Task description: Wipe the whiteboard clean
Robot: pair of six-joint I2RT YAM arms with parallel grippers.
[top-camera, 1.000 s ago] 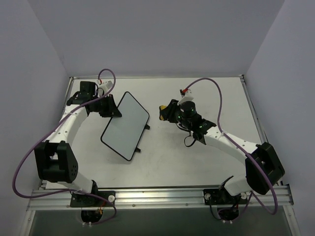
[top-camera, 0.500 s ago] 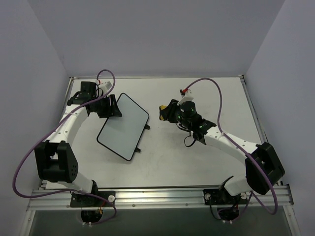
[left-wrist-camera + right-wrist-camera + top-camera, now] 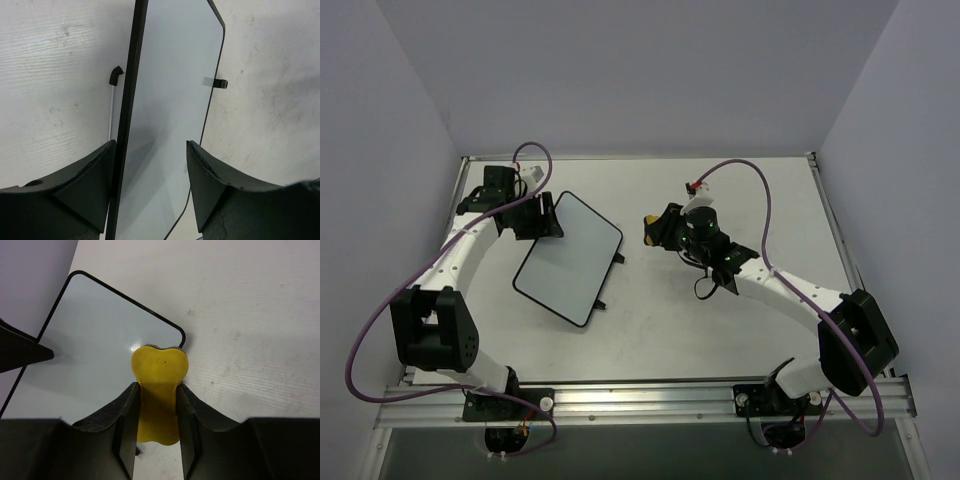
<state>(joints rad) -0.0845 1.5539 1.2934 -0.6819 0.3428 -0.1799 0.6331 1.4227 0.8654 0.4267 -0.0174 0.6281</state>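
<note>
The whiteboard [image 3: 568, 258] is sitting on the left half of the table [image 3: 720, 330], turned at a slant so that one rounded corner is pointing far-left and the opposite one near. Its face is showing plain white inside the thin black frame, and two small black feet [image 3: 618, 258] are sticking out along its right edge.

The left gripper [image 3: 546, 216] is hovering at the board's far-left end with its jaws standing apart. In the left wrist view the fingers [image 3: 90, 175] are straddling the framed edge, one just outside the frame and the other well in over the white face, so nothing is being clamped.

The right gripper [image 3: 648, 230] is waiting just right of the board's far-right corner, pinching a yellow eraser [image 3: 160, 371] tightly between both fingers. The eraser's rounded tip is poking out toward that corner, though whether it is touching the frame I cannot tell.
</note>
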